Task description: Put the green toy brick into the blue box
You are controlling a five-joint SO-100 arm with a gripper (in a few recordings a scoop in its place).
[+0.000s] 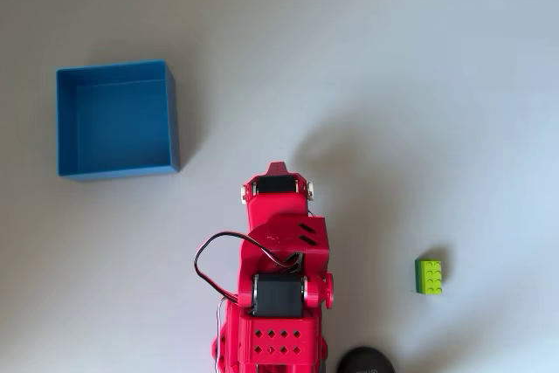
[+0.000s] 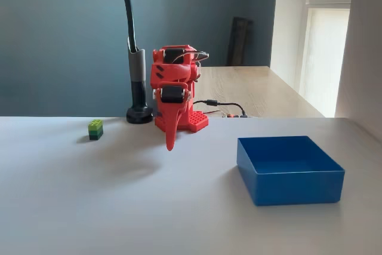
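Observation:
The green toy brick (image 1: pixel 428 276) lies alone on the white table, at the lower right in the overhead view and to the left of the arm in the fixed view (image 2: pixel 95 129). The blue box (image 1: pixel 118 120) sits open and empty at the upper left in the overhead view, at the near right in the fixed view (image 2: pixel 289 174). My red arm is folded over its base. The gripper (image 2: pixel 170 143) hangs pointing down just above the table, between brick and box, well apart from both. Its fingers are pressed together with nothing in them.
A black stand with a round foot (image 2: pixel 139 113) rises beside the arm's base, and the foot also shows at the bottom edge of the overhead view (image 1: pixel 365 362). Black cables (image 2: pixel 224 104) trail behind the base. A wooden table stands further back.

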